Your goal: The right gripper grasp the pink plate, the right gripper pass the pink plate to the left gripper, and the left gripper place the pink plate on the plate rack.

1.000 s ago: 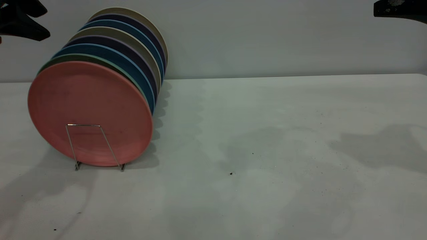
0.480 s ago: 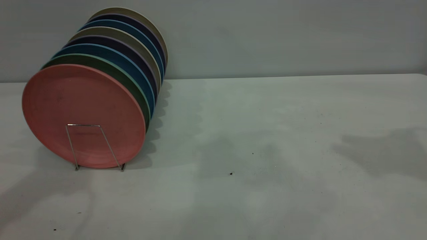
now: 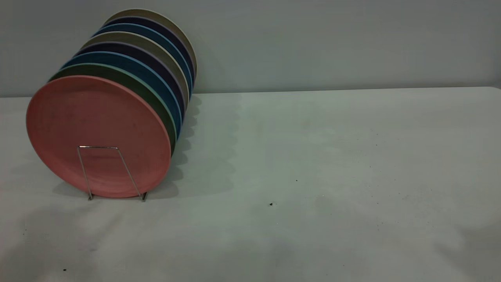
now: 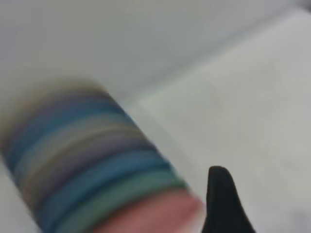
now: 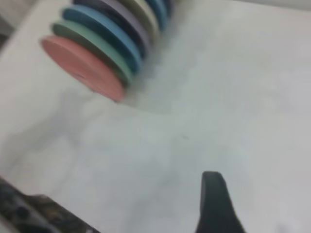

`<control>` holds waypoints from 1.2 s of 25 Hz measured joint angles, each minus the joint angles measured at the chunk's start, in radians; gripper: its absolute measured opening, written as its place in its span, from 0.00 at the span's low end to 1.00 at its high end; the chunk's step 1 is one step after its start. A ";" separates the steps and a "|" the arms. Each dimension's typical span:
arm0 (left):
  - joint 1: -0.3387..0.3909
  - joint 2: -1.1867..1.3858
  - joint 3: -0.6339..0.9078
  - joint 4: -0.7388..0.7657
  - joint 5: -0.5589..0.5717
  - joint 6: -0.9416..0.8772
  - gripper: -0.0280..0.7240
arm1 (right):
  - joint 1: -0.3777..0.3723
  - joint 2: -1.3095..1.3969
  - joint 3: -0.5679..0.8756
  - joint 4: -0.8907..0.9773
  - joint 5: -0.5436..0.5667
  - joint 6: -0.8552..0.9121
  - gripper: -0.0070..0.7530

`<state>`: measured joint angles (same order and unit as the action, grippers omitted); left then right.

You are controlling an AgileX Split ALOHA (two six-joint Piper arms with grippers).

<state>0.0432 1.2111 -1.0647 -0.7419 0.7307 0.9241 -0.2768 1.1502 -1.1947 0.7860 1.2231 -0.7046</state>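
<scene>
- The pink plate is seen at the left of the exterior frame, a round, shallow, matte salmon disc with faint dark specks, standing on edge and leaning back.
- It is held at the front of the plate rack, a thin silver wire frame whose trapezoid loop crosses the plate's lower face and is far shorter than the plate.
- Behind it a row of upright plates is stacked toward the upper right: a green plate just behind, then blue, dark purple and beige ones at the back.
- A pale, smooth table fills the rest of the frame, marked with scattered dark specks and soft shadows; a plain grey wall stands behind.
- Neither arm is seen in the exterior view.
- In the left wrist view one black tapered finger of the left gripper is seen at the lower edge, near the blurred pink rim; nothing is held, and its opening cannot be told.
- In the right wrist view one black finger of the right gripper is seen at the lower edge, well apart from the plate row; nothing is held, and its opening cannot be told.
</scene>
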 joint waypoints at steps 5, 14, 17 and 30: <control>0.000 -0.004 0.000 0.317 0.225 -0.402 0.66 | 0.000 -0.192 0.029 -0.192 0.013 0.191 0.66; 0.000 -0.124 0.000 0.527 0.336 -0.570 0.66 | 0.000 -0.541 0.428 -0.421 -0.008 0.354 0.66; 0.000 -0.171 0.000 0.527 0.375 -0.581 0.66 | 0.000 -0.587 0.561 -0.481 -0.064 0.364 0.66; 0.000 -0.372 0.000 0.604 0.436 -0.736 0.66 | 0.232 -0.744 0.707 -0.780 -0.119 0.613 0.66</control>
<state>0.0432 0.8389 -1.0647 -0.1378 1.1669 0.1885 -0.0446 0.4064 -0.4880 0.0057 1.1040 -0.0915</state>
